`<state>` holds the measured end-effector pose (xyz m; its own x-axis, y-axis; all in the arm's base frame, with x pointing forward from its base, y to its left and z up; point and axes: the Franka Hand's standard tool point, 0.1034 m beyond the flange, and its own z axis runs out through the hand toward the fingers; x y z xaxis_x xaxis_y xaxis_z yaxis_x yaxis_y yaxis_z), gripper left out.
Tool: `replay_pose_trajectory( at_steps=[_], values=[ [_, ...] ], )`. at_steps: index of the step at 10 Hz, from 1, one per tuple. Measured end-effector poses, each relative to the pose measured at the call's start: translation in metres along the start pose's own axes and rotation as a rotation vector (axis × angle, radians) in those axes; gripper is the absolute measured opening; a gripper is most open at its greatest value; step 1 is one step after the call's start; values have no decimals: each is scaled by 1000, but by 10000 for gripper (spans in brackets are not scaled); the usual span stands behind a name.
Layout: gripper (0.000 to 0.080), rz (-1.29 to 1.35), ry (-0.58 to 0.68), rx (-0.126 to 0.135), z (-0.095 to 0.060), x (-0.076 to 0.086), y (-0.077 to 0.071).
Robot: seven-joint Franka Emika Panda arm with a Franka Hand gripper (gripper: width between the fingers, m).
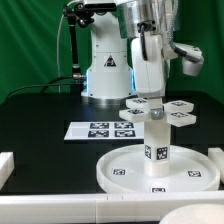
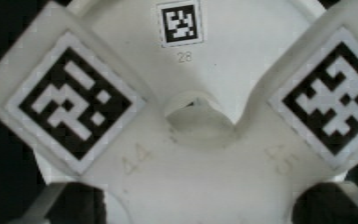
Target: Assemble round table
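The cross-shaped piece [image 1: 160, 108] sits level on top of the leg [image 1: 157, 142], its four arms spread out and each arm end showing a black-and-white tag; the leg stands upright at the middle of the round disc [image 1: 120, 172], with a tag [image 1: 160, 153] on its near side; the disc lies flat at the near side of the black table [image 1: 40, 125], towards the exterior view's right.

The gripper [image 1: 150, 97] comes straight down from above onto the cross-shaped piece, at its middle; in the wrist view the cross-shaped piece [image 2: 194, 140] fills the picture, two arms with big tags [image 2: 73, 98] [image 2: 345, 100] fanning out from a rounded hub; the dark fingers [image 2: 69, 205] show only as blurred tips set well apart, with white plastic between them; they press on the piece.

The marker board [image 1: 100, 130] lies flat on the table, farther off than the disc and to the exterior view's left of the leg; the arm's white base [image 1: 105, 65] stands at the far side; a white rail [image 1: 60, 208] runs along the near edge of the table.
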<state>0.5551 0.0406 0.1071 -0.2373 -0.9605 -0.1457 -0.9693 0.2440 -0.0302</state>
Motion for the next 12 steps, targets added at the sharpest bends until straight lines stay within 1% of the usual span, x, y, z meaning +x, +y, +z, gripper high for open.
replay_pose_trajectory(
  at_steps=[1,2,5,8,9,10,11,12],
  values=[
    [614,-10,0,0,0,0,0],
    [640,-55,-16,8,-7,1,-2],
    [648,-67,-64,36,-35,-9,-4],
    [649,-205,-56,32,-30,-8,-3],
    [649,-395,-39,27,-30,-11,-3],
    [649,-537,-29,12,-31,-15,-2],
    [649,-635,-30,7,-32,-18,-2],
    [649,-755,-30,11,-33,-18,-3]
  ],
)
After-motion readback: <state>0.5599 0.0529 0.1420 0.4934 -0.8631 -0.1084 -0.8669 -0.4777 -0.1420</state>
